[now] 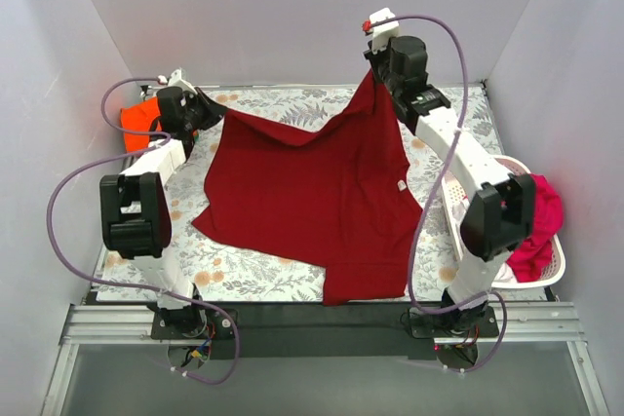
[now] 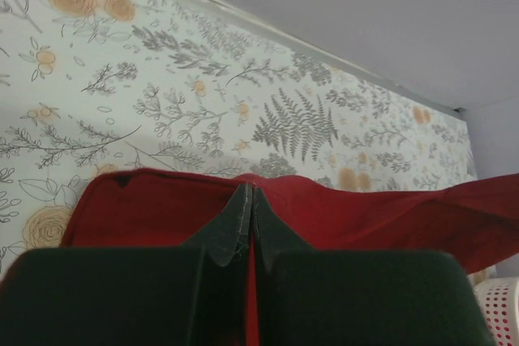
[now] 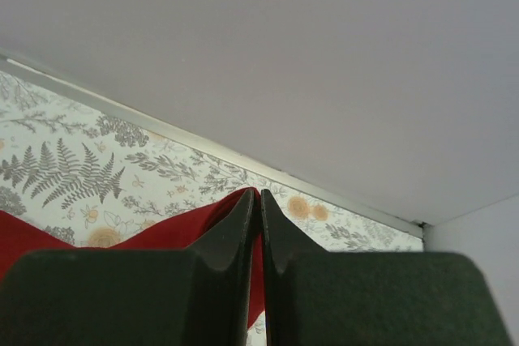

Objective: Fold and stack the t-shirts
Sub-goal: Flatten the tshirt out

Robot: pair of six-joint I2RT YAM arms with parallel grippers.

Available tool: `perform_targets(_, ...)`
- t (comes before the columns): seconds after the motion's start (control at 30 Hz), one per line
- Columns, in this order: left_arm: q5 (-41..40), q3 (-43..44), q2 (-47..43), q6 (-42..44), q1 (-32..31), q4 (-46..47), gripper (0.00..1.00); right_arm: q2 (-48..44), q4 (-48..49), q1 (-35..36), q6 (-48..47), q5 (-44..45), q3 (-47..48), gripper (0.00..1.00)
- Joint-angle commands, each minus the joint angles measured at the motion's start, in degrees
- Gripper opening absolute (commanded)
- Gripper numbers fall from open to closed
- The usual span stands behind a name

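We find the crimson t-shirt (image 1: 312,192) spread over most of the floral table (image 1: 244,275), its far corners lifted, blocking the middle. Bare table shows along the far edge and near-left strip. A white basket (image 1: 554,265) holding a magenta-pink shirt (image 1: 538,226) crowds the right edge, an orange shirt (image 1: 139,116) the far-left corner, and walls (image 1: 292,17) close three sides.

White arms (image 1: 458,155), black joints; lilac cables (image 1: 49,213); dark green fingers (image 2: 105,297).

Left gripper (image 2: 249,194) closed, raised; right gripper (image 3: 259,198) closed, raised.
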Motion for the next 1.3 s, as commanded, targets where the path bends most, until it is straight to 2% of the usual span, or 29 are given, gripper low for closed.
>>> perform_targets(0.0,1.9,4.3,2.4,1.0,0.5,2.6,0.0,7.3,1.7,-1.4,2.6,-0.9,6.9,0.01)
perform_targets(0.33,0.5,8.4,10.8,1.9,0.6,0.9,0.0,22.5,-1.8,-3.1,1.9,2.4,21.2,0.01)
perform_targets(0.6,-6.7,21.7,20.9,-2.2,0.7,-1.3,0.0,35.5,-1.0,-7.0,8.4,9.7,34.4,0.01)
perform_targets(0.63,-8.2,23.3,23.3,-3.0,0.7,-2.0,0.02,35.8,-0.3,-7.2,9.0,10.3,34.6,0.01)
perform_targets(0.67,-9.6,25.7,24.3,-4.3,0.8,-3.2,0.19,36.1,0.2,-7.7,9.5,10.7,34.6,0.15)
perform_targets(0.7,-11.0,28.8,25.2,-5.0,0.8,-5.3,0.25,36.0,0.4,-7.9,10.4,11.4,34.6,0.22)
perform_targets(0.73,-12.9,29.8,25.9,-5.4,0.7,-5.5,0.34,35.8,0.5,-8.1,10.9,11.9,34.0,0.32)
perform_targets(0.77,-13.5,30.5,25.8,-5.6,0.7,-5.6,0.46,34.4,0.5,-8.4,11.1,12.1,33.0,0.48)
perform_targets(0.83,-14.0,31.5,24.8,-5.8,0.7,-5.5,0.65,32.1,1.0,-8.6,11.5,12.7,30.6,0.57)
perform_targets(0.9,-13.9,31.7,23.4,-5.2,0.7,-5.7,0.77,28.4,1.3,-8.6,11.5,12.4,26.4,0.65)
perform_targets(1.03,-12.9,24.4,14.7,-5.7,-0.1,-2.3,0.78,20.0,0.9,-8.6,13.2,8.2,16.1,0.68)
perform_targets(1.07,-12.3,18.2,12.9,-6.1,-0.5,-0.7,0.78,18.2,0.7,-8.6,14.4,7.0,10.5,0.68)
perform_targets(1.17,-9.0,6.8,7.5,-7.2,-1.5,5.6,0.78,11.1,0.6,-8.6,20.2,2.5,1.6,0.68)
perform_targets(1.27,-4.3,-1.4,5.6,-8.6,-4.7,10.0,0.78,6.3,0.6,-8.6,24.7,-1.8,-7.9,0.64)
